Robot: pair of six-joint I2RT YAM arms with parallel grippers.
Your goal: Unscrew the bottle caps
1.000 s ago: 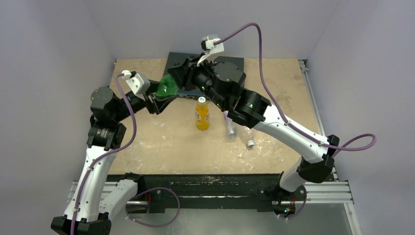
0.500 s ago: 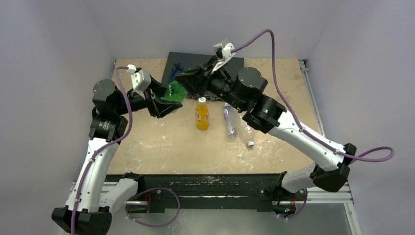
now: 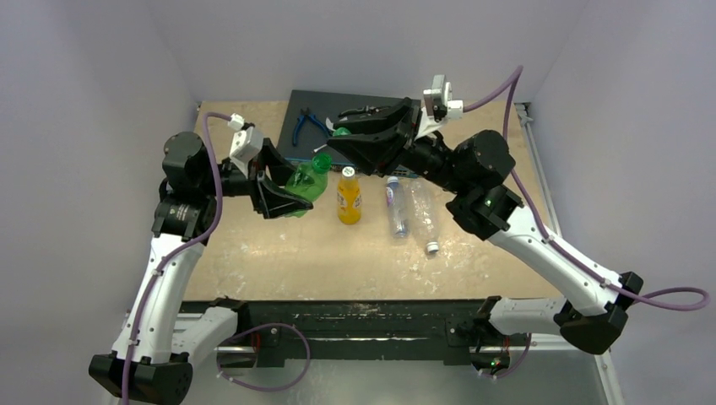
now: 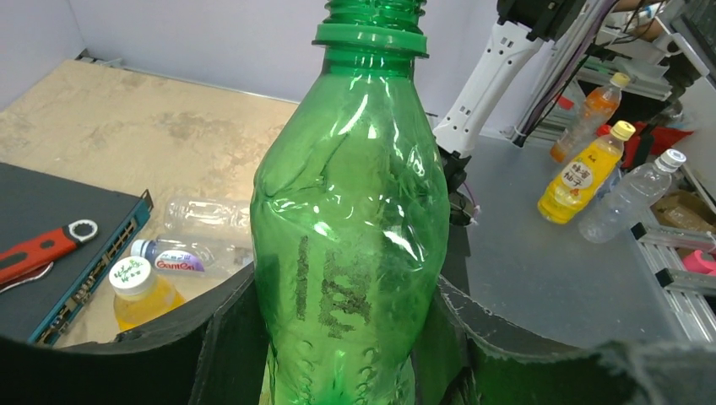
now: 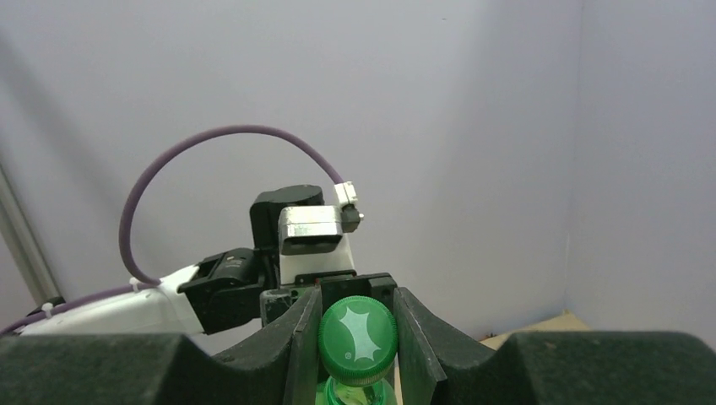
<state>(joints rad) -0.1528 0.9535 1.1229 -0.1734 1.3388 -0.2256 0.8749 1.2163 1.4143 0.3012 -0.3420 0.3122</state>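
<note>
My left gripper (image 3: 290, 194) is shut on the body of the green bottle (image 3: 302, 181) and holds it tilted above the table. In the left wrist view the green bottle (image 4: 350, 219) fills the middle between my fingers, and its bare threaded neck (image 4: 373, 17) shows no cap. My right gripper (image 3: 339, 140) is shut on the dark green cap (image 5: 357, 333), held apart from the bottle's mouth, up and to the right. The orange-yellow bottle (image 3: 349, 198) stands upright with a white cap (image 3: 347, 171). The blue-labelled bottle (image 3: 396, 207) and the larger clear bottle (image 3: 423, 219) lie on the table.
A dark board (image 3: 397, 108) at the back holds blue-handled pliers (image 3: 302, 126) and another hand tool (image 3: 363, 110). The left wrist view shows a red-handled wrench (image 4: 42, 245) on that board. Grey walls enclose the table on three sides.
My right gripper has pulled back to the right, away from the green bottle, taking the green cap with it. My left gripper has brought the bottle right and nearer.
</note>
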